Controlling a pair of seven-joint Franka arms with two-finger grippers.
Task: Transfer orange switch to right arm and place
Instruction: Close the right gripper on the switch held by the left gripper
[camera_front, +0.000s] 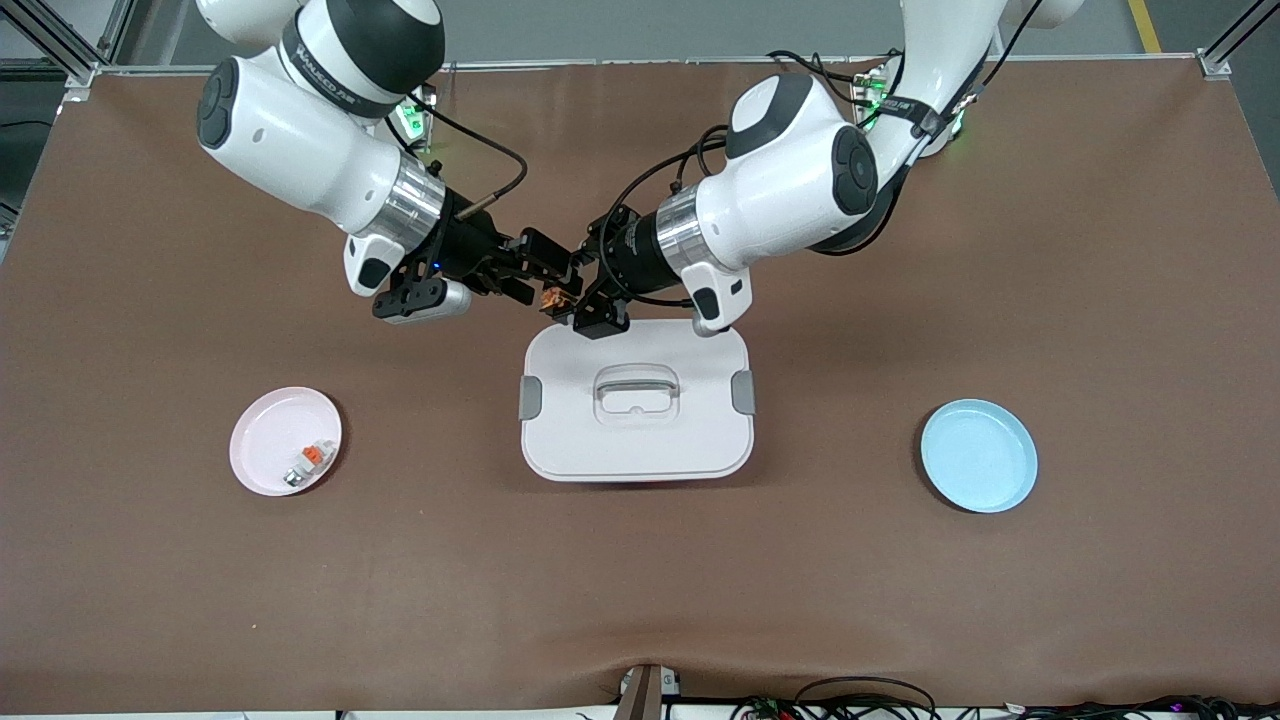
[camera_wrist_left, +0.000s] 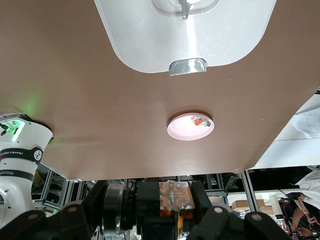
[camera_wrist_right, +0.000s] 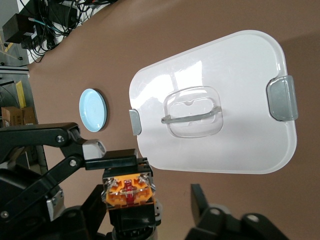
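Two hands: meeting in the air over the farther edge of the white lidded box (camera_front: 636, 400), with the switch between them.
Pink plate (camera_front: 285, 441): lying nearer the front camera toward the right arm's end, carrying a small grey-white part (camera_front: 310, 463).
Blue plate (camera_front: 978, 455): sitting bare toward the left arm's end.
Orange switch (camera_front: 553, 298): hanging clamped in the left hand (camera_front: 578, 295), a tiny orange block with a red middle and a clear cap showing in the right wrist view (camera_wrist_right: 127, 190).
Right hand (camera_front: 530, 268): reaching in from its own side, fingers standing apart around the switch, not yet visibly gripping.
Key relation: both hands lying equally close, so the handover is turning on the right hand pinching faces the left is leaving free.
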